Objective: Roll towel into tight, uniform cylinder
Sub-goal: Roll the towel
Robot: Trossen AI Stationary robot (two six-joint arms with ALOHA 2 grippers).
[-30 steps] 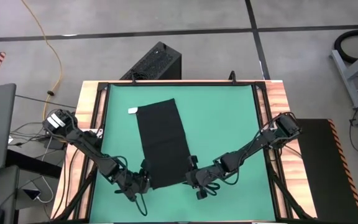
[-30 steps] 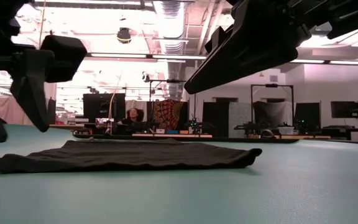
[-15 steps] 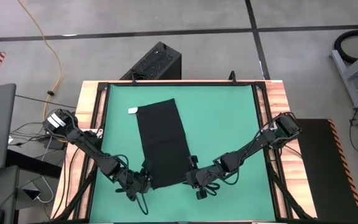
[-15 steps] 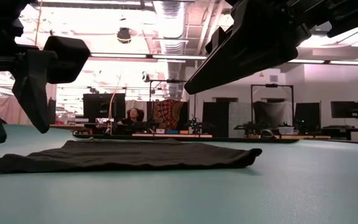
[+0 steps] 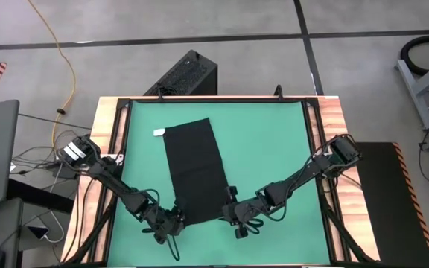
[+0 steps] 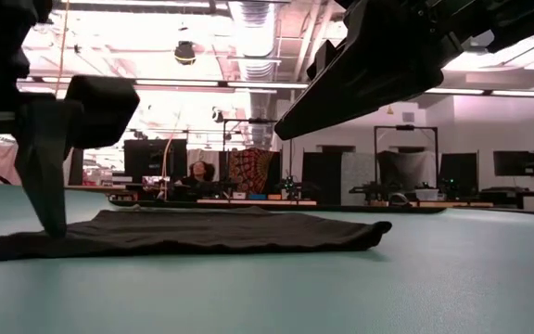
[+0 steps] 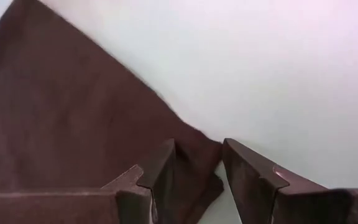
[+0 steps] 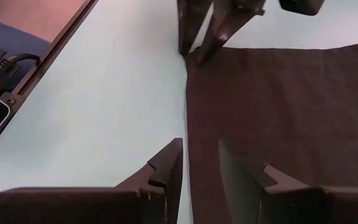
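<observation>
On the left, the left gripper [image 5: 171, 223] is down at the near left corner of the towel [image 5: 194, 170], its fingers [image 7: 160, 171] parted with that corner lying between them, not yet pinched. In the low view one finger stands upright with its tip on the cloth edge. The towel lies flat and unrolled on the green mat [image 5: 274, 149], a long dark strip running from the far side toward the near edge, with a small white tag [image 5: 159, 132] at its far left corner. On the right, the right gripper [image 5: 232, 211] sits at the towel's near right corner, jaws parted above the cloth's near edge, holding nothing. A black ribbed box [image 5: 185, 73] stands on the floor beyond the table [image 5: 334, 112].
</observation>
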